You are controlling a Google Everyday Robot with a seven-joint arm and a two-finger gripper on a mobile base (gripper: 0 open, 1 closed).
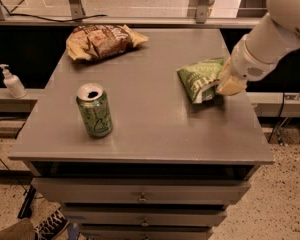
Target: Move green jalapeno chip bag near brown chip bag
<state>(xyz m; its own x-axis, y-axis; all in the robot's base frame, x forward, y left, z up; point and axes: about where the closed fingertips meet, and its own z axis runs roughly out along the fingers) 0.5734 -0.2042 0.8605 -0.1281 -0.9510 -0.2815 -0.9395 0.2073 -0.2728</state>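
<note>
On the grey table (150, 124), which tops a drawer unit (140, 194), three items sit spread out. White arm (270, 39) comes in from the upper right and slants down over the table's right side. Brown chip bag (102, 40) lies at the far left of the top, wrinkled, with pale yellow edges. Green jalapeno chip bag (200, 79) is at the right side, about mid-depth, well apart from the brown chip bag. It is tilted, right end raised, with a shadow under it; cannot tell whether its lower end touches the top. Gripper (229, 83) sits at the bag's right edge, clamped onto it. Green can (94, 110) stands upright with its top open, front left, well apart from both bags. Off the table to the left, a white pump bottle (12, 82) stands on a low ledge
</note>
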